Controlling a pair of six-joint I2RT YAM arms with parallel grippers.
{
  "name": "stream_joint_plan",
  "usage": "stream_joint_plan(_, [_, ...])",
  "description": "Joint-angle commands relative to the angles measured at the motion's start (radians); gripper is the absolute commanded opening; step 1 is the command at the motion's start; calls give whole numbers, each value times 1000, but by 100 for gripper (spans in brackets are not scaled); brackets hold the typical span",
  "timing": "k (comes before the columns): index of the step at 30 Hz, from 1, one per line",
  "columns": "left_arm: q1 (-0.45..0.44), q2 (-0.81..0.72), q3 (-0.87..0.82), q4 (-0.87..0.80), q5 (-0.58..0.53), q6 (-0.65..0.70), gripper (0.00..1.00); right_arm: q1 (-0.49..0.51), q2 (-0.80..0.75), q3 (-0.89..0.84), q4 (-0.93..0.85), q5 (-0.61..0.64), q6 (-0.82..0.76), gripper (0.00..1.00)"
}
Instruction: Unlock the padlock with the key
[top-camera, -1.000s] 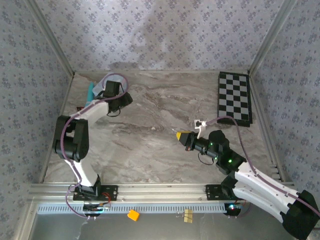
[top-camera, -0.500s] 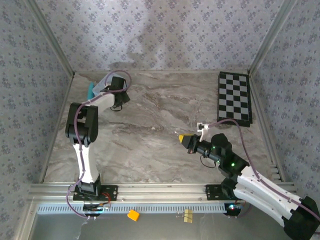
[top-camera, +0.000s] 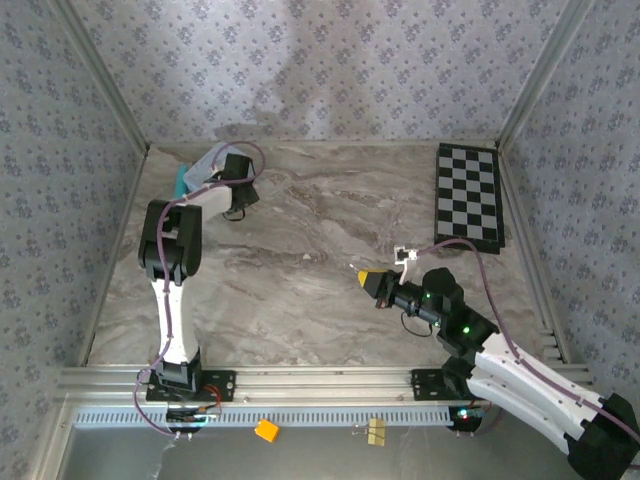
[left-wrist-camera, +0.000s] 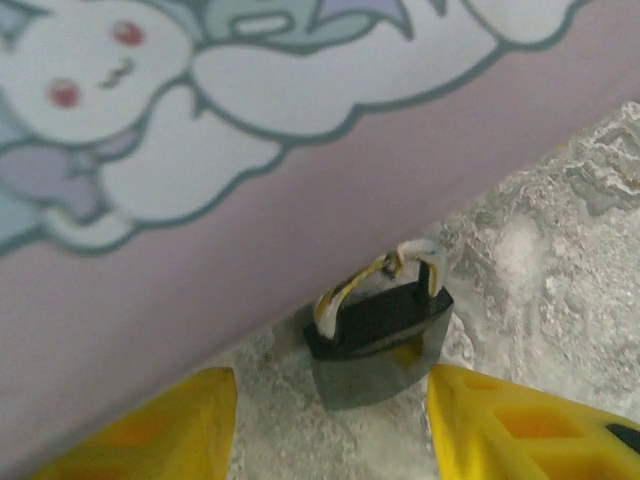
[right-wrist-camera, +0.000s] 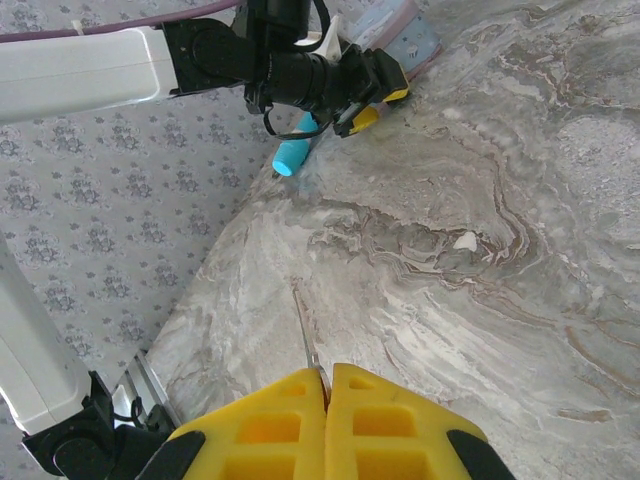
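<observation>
**Lot: padlock against the tin, left hand set round it, key waiting in the right**

1. Right hand (right-wrist-camera: 325, 372), nearest. The yellow fingers are pressed flat together. They pinch a thin metal blade, taken to be the key (right-wrist-camera: 304, 330), which juts forward over the marbled tabletop (top-camera: 300, 310). A small white camera mount sits just beside the hand. The hand sits mid-table, well apart from the lock.

2. Left hand (left-wrist-camera: 328, 385), far left corner. The fingers are parted, one on either side of the padlock. Bare tabletop shows between the lock and the left finger, so there is no grip yet.

3. Padlock (left-wrist-camera: 380, 335). Small, with a black body and a silvery shackle. It lies on the tabletop, touching the foot of the tin (left-wrist-camera: 250, 180), whose pink wall carries a cartoon rabbit. The keyhole is not visible.

4. Checkerboard (top-camera: 468, 195), far right. It lies flat and plays no part.

Handling note (judgement): the step in hand is securing the lock.
- Centre the fingers on the body and leave the shackle free.
- Close slowly, since so small and smooth a piece may pivot or squirt out against the tin.
- Draw it clear of the wall and turn the keyhole end toward the right hand.

Change noted: a second ago the left arm was folded along the left side. It has since lowered its hand toward the tabletop, with its elbow nearer the tin. The right hand has barely shifted.
</observation>
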Motion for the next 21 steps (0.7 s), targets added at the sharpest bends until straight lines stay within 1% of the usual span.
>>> stream_joint_plan(1, [10, 21, 7, 103, 8, 43, 52, 0, -12, -11, -6, 9, 8, 0])
stream_joint_plan(4, [13, 18, -24, 180, 24, 58, 52, -3, -13, -5, -15, 6, 4, 0])
stream_joint_plan(7, [22, 13, -56, 263, 87, 57, 50, -3, -14, -8, -12, 8, 6, 0])
stream_joint_plan(9, [22, 3, -71, 296, 97, 62, 49, -4, -14, -15, -5, 10, 12, 0])
stream_joint_plan(11, [24, 2, -66, 293, 95, 60, 49, -3, -14, -17, -3, 11, 16, 0])
stream_joint_plan(21, [48, 11, -98, 354, 120, -13, 39, -9, -13, -19, -10, 6, 13, 0])
